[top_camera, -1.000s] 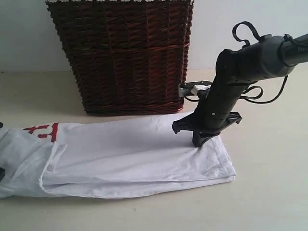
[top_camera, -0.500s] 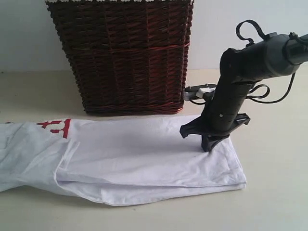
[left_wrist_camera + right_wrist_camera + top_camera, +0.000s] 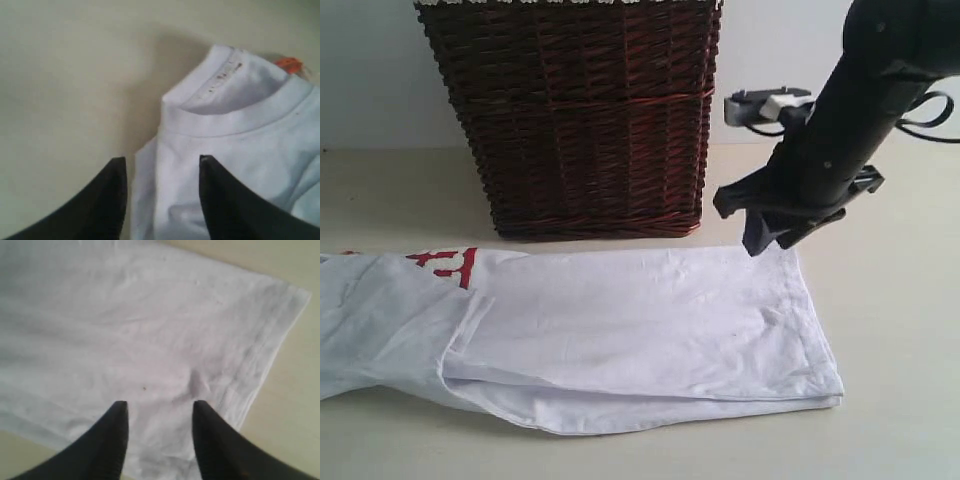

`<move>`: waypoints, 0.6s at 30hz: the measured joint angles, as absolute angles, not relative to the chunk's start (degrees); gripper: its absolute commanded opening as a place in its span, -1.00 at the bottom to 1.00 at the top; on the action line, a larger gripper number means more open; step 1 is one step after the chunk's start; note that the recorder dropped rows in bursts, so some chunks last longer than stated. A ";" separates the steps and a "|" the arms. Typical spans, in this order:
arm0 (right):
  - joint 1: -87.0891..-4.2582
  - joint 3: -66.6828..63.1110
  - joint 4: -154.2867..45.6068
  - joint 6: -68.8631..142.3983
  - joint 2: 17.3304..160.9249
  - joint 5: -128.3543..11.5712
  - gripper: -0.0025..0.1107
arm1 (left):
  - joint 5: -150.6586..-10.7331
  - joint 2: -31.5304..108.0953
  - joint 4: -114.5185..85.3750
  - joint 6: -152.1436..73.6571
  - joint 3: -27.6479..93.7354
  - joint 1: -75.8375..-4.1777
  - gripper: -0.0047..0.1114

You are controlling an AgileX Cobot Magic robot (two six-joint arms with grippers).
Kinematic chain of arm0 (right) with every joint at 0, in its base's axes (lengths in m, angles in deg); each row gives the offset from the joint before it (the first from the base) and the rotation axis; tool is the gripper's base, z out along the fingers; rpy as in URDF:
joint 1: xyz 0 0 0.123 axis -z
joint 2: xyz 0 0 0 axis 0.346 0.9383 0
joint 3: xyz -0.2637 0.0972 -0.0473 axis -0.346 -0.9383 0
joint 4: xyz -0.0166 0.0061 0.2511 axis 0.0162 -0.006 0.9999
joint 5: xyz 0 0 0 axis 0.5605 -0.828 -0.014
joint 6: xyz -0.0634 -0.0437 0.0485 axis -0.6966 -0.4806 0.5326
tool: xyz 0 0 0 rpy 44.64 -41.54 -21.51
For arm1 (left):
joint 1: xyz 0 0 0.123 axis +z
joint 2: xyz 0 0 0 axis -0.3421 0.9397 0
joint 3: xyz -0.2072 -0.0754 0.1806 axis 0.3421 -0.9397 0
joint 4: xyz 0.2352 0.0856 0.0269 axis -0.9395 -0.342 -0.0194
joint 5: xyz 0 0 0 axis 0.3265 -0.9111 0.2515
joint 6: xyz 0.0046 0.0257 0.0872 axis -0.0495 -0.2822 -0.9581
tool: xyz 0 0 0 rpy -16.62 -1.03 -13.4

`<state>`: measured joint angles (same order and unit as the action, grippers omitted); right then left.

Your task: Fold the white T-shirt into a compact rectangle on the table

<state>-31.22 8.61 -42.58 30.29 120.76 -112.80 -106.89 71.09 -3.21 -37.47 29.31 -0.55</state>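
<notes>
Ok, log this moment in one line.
shirt: folded lengthwise, flat on table | left end effector: open above collar | right end effector: open above shirt

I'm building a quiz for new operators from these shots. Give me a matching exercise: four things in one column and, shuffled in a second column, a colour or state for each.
Things:
1. wicker basket
2. neck tag
3. right tool
4. chest lettering

Colour or state:
A. orange
B. open, holding nothing
C. red
D. dark brown

Pairs: 1-D, 2-A, 3-B, 4-C.
</notes>
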 measured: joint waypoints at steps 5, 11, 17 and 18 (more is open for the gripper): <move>-31.22 8.61 -36.41 27.68 113.03 -117.29 0.12 | -107.30 76.39 6.93 -45.02 32.53 1.69 -0.13; -31.22 8.61 -33.92 26.78 107.80 -117.53 0.12 | -109.70 81.19 14.57 -53.93 34.67 5.71 -0.13; -31.22 8.61 -33.10 26.55 107.38 -118.04 0.12 | -115.89 85.32 27.72 -68.52 36.57 7.58 -0.13; -31.22 8.61 -32.98 26.55 107.38 -118.33 0.12 | -116.76 85.66 29.32 -70.53 37.03 7.58 -0.13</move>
